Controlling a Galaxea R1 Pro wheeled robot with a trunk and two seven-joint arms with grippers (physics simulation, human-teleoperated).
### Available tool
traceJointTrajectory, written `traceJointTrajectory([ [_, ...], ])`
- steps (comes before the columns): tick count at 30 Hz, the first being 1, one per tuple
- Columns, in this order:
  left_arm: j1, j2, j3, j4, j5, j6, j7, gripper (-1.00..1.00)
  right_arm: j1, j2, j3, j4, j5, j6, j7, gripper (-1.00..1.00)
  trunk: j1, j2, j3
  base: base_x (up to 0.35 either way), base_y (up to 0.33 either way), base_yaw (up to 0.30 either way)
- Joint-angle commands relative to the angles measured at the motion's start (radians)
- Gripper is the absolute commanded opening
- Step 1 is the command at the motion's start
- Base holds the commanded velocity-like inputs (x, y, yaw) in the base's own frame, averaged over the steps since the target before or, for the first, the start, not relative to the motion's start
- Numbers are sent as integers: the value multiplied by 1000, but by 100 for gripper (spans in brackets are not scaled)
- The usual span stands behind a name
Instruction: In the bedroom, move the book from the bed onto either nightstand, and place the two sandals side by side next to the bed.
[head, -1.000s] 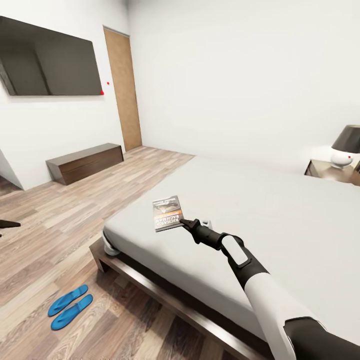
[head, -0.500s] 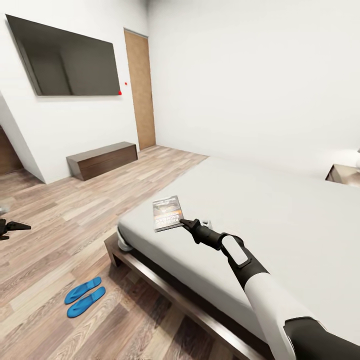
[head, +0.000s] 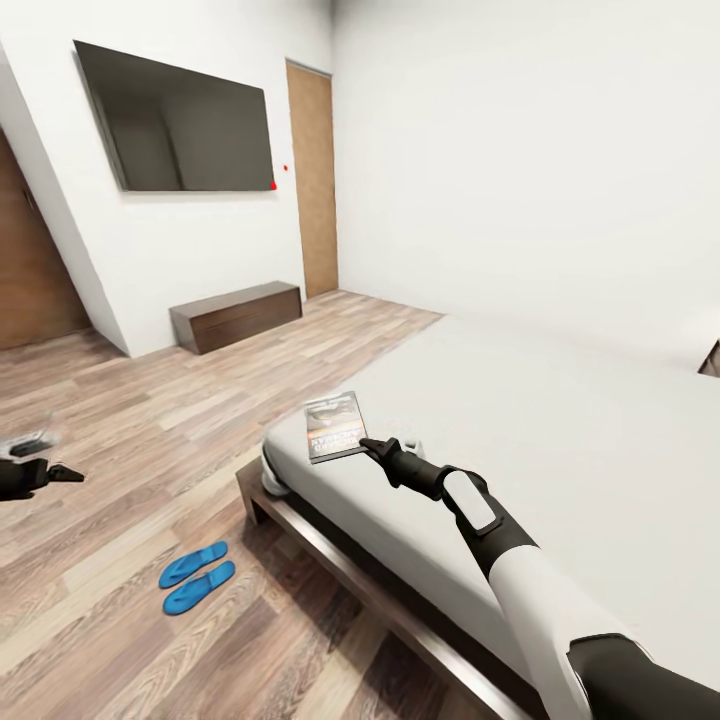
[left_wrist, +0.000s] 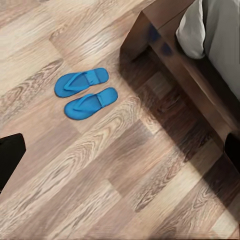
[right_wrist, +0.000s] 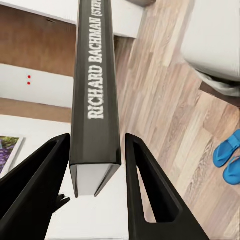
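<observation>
Grey-covered book, likely light and stiff, sits pinched at its 5 o'clock corner by right gripper.

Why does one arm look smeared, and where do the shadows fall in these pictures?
In the head view the left gripper at the picture's edge is blurred, while the book and right gripper look crisp. In the left wrist view a dark shadow lies on the floor beside the bed, near the sharp blue sandals.
</observation>
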Motion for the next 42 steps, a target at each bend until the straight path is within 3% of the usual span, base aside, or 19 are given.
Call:
traceJointTrajectory([
  [1,5,-3,-1,-1,-5,2,-3,100,-1,0,0,0,-7,4,2,-100,0,0,-1,0,0,189],
  [10,63,-37,-1,-1,1,-2,10,100,-1,0,0,0,-7,4,2,-100,0,0,-1,0,0,188],
  [20,164,-99,0,-1,17,-23,59,100,-1,1,0,0,-7,4,13,-100,0,0,-1,0,0,185],
  [23,208,-116,0,-1,67,-52,71,100,-1,1,0,0,-7,4,16,-100,0,0,-1,0,0,183],
  [31,294,-125,0,-2,218,-152,64,100,-1,0,-1,0,-5,4,17,-100,0,0,-1,0,0,183],
  [35,327,-126,0,-1,262,-199,30,100,-1,0,-2,0,-5,4,17,-100,0,0,-1,0,0,183],
  [42,387,-131,0,-1,317,-274,-89,100,-1,-1,-3,0,-5,4,17,-100,0,0,-1,0,0,183],
])
